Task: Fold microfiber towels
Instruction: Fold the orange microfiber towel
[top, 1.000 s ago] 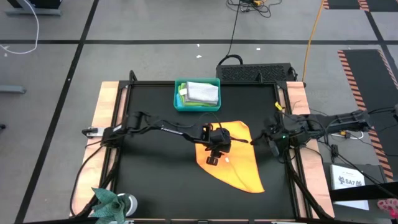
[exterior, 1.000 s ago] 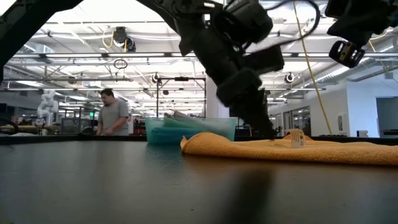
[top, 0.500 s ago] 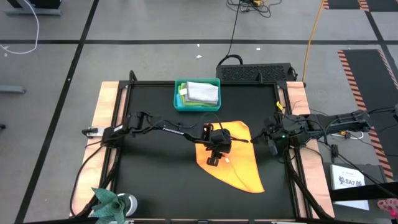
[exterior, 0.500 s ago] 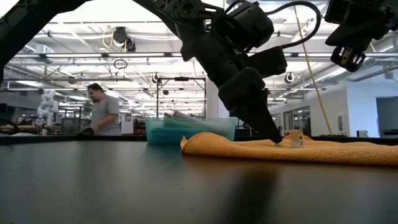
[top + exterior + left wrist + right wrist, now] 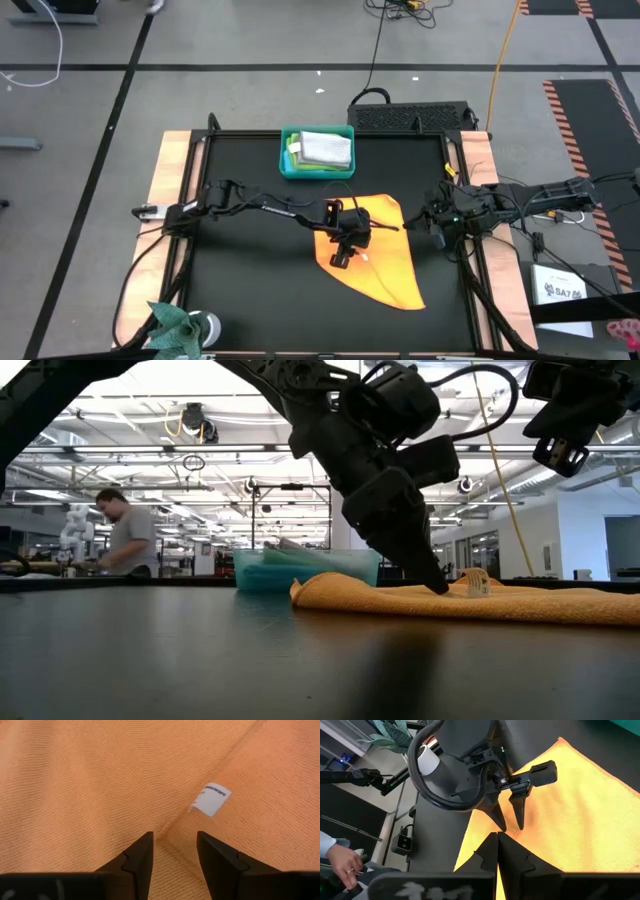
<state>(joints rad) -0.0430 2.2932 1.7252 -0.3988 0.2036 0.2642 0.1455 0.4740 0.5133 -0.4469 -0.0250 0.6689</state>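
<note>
You had the left gripper [image 5: 341, 260] down over the orange-yellow towel [image 5: 385, 265], which lay spread flat on the black worktop [image 5: 250, 270], right of centre in the high view, one corner pointing toward the front edge. The gripper's fingers [image 5: 139, 857] stood apart, their tips touching or just above the cloth on either side of a raised edge or crease that ran diagonally across it; they had not closed on anything. A small white label [image 5: 210, 799] stuck up from that fold line just beyond the fingertips, and in the low view you could see the same tag [image 5: 476, 582] standing upright right beside the gripper's tips [image 5: 437, 586].

Your right gripper [image 5: 436, 232] hung in the air near the right edge of the worktop, clear of the cloth, its fingers [image 5: 512, 857] pressed together with nothing between them. From its wrist camera the left gripper [image 5: 509, 822] showed with both tips over the towel, well inside its edges.

At the back of the worktop the teal bin [image 5: 290, 165] held other towels, a light grey one [image 5: 326, 148] on top and a lime green edge [image 5: 294, 150] beside it. A person [image 5: 122, 544] stood in the room beyond the worktop.
</note>
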